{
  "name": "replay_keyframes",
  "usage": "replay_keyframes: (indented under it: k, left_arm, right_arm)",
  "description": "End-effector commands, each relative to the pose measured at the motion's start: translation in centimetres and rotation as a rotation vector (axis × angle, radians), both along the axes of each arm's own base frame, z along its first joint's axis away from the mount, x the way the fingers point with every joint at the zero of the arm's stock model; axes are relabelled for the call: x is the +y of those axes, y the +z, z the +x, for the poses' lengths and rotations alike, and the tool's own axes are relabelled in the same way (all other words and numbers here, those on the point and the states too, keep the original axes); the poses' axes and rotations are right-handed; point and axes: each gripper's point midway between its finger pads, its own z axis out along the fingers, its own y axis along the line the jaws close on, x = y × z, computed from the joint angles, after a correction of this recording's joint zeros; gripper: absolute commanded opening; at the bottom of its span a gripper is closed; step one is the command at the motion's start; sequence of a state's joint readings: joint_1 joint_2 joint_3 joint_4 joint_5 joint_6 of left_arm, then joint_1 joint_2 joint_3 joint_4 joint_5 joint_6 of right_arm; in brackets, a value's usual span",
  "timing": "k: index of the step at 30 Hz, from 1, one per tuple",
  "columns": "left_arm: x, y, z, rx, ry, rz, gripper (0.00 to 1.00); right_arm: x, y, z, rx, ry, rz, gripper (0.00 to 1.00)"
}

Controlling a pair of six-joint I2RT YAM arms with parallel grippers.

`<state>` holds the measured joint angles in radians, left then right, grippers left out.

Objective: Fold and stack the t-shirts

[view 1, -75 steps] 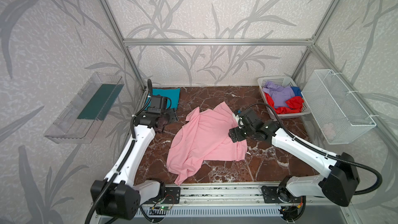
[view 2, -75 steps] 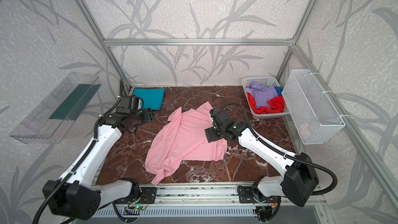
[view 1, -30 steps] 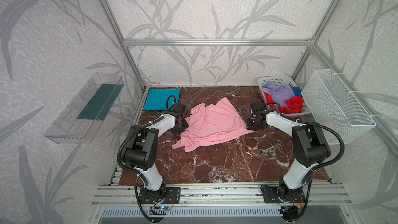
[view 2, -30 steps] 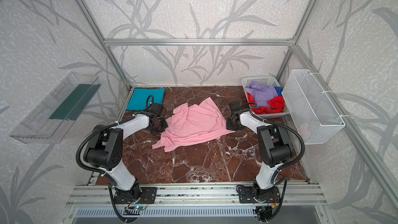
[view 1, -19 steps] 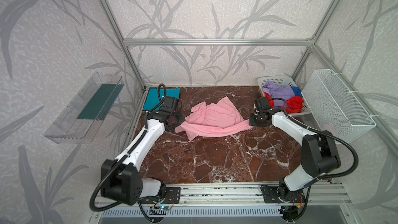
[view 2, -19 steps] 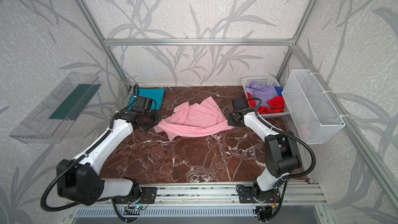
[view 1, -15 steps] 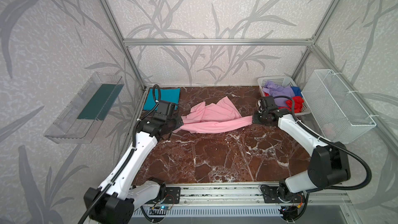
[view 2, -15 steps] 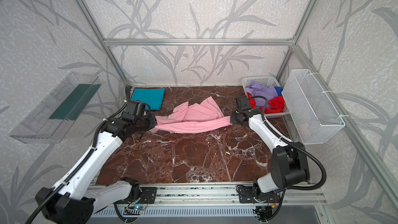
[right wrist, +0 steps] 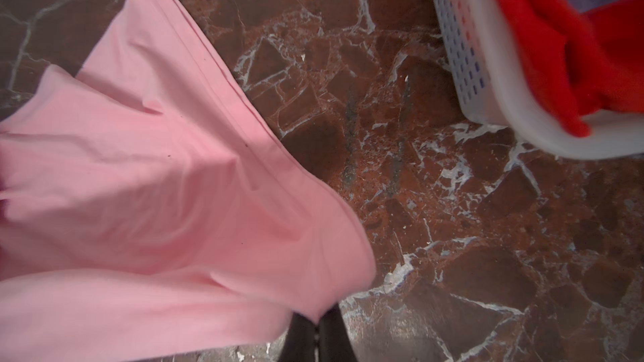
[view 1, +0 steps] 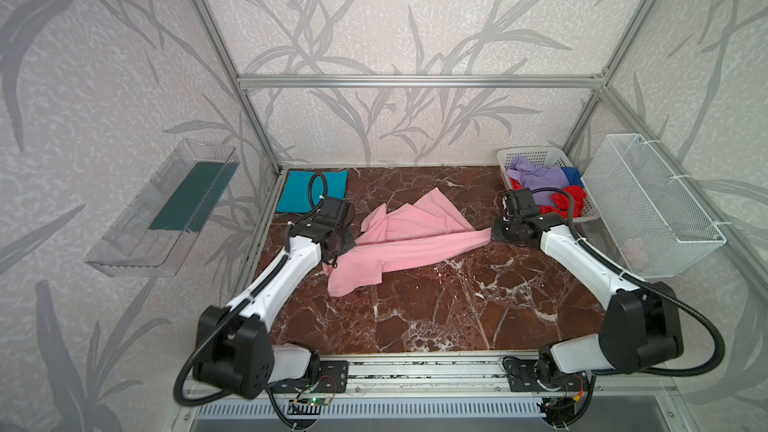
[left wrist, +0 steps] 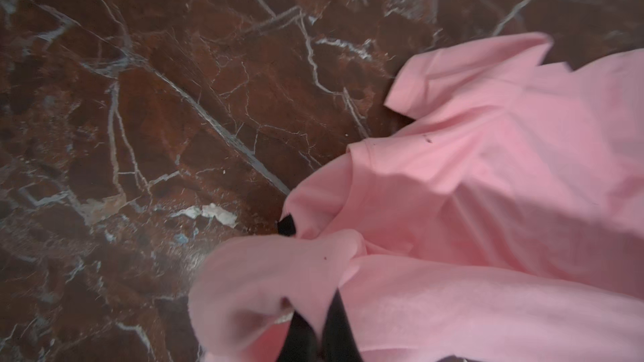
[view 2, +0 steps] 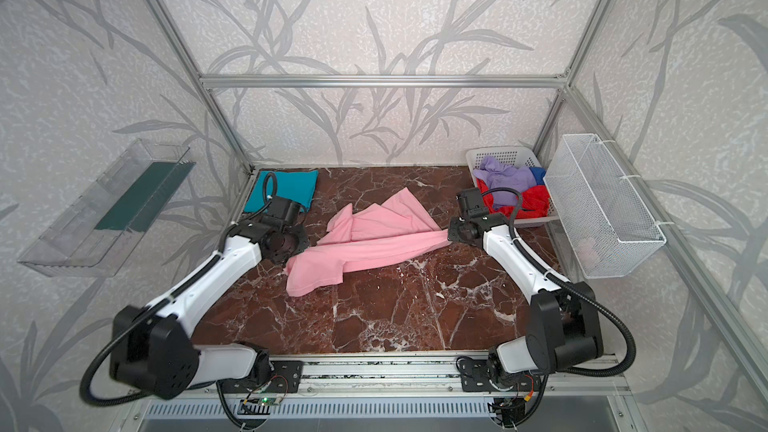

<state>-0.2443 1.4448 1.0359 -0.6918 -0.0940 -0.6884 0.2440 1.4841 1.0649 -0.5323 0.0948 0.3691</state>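
A clear plastic shelf hangs on the left wall. In the back left corner of the table a teal shirt lies flat, folded into a rectangle. In front of it the left tool is clenched on one end of the pink shirt. The left wrist view shows its dark fingers pressed together, with pink cloth bunched over them and a small dark neck label beside the fold.

The pink shirt runs as a taut band across the middle of the table to the right tool, which pinches the other end, fingers closed on the hem. A sleeve droops toward the front near the left tool, and a loose flap lies behind the band. The band seems lifted off the table, though the top views do not settle it.

Right of that tool stands a white basket holding a lavender shirt, a red shirt and a blue shirt. A wire bin hangs on the right wall.
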Motion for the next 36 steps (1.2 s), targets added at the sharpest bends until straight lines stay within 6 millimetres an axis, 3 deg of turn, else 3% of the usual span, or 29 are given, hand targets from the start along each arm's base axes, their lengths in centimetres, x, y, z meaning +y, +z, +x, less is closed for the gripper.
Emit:
replay_keyframes:
  k: [1,3,5,7,10,15,20,24,29,36]
  left_arm:
    - [0.8,-1.7,3.6,0.028,0.020,0.055,0.00]
    - [0.5,-3.2,4.9,0.096,0.002,0.075,0.07]
    - [0.3,-3.7,6.0,0.123,-0.014,0.087,0.27]
    - [0.5,-3.2,6.3,0.120,-0.012,0.107,0.48]
    - [1.5,-1.1,5.3,0.091,0.001,0.144,0.61]
    - [3.2,1.3,0.2,0.081,0.010,0.232,0.60]
    - [2.9,-2.0,-5.6,0.124,0.005,0.147,0.52]
    - [3.0,-4.8,-8.4,0.177,0.030,0.113,0.51]
    - [2.9,-7.4,-8.7,0.195,0.051,0.104,0.62]
    - [2.4,-10.2,-7.4,0.253,0.053,0.106,0.52]
  right_arm:
    - [0.3,0.1,1.6,-0.012,0.000,0.009,0.00]
    - [0.6,-0.2,2.0,0.000,0.005,0.012,0.00]
    - [0.7,-0.2,2.4,0.005,0.009,0.015,0.00]
    - [0.9,-0.1,2.7,0.003,0.015,0.015,0.00]
    - [0.9,0.2,3.0,-0.007,0.019,0.014,0.00]
    - [0.8,0.6,3.2,-0.017,0.022,0.008,0.00]
    - [0.8,0.9,2.8,-0.023,0.026,0.009,0.00]
    - [0.8,1.2,2.6,-0.029,0.032,0.008,0.00]
    - [0.8,1.3,2.4,-0.026,0.033,0.013,0.00]
    - [0.4,1.7,2.0,-0.029,0.032,-0.005,0.00]
